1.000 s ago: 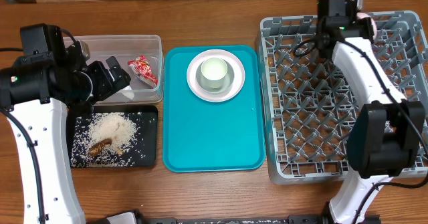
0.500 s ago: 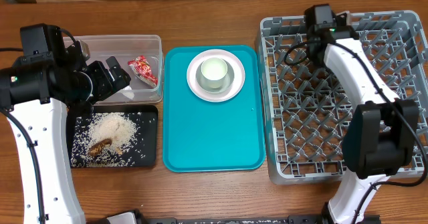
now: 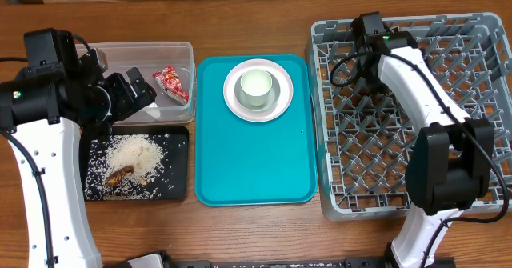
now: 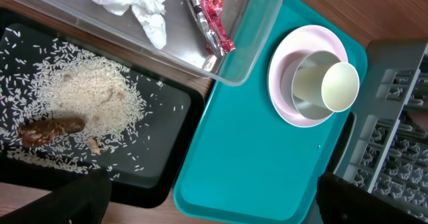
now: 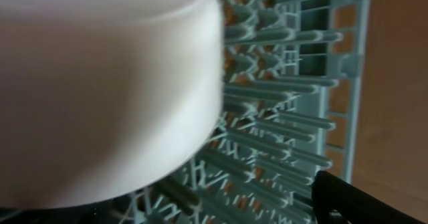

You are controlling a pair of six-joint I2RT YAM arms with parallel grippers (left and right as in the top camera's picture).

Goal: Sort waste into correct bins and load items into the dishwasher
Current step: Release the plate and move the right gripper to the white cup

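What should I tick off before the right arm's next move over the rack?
1. Grip on the white dish: cannot tell. It is blurred and fills the left half of the right wrist view, and only one of the right fingers shows.
2. Rack pegs beneath the dish free: ok.
3. Left gripper out of the way: ok. It is open and empty, over the clear bin.
4. Cup upright on its plate on the teal tray: ok.
5. Wrapper inside the clear bin: ok.
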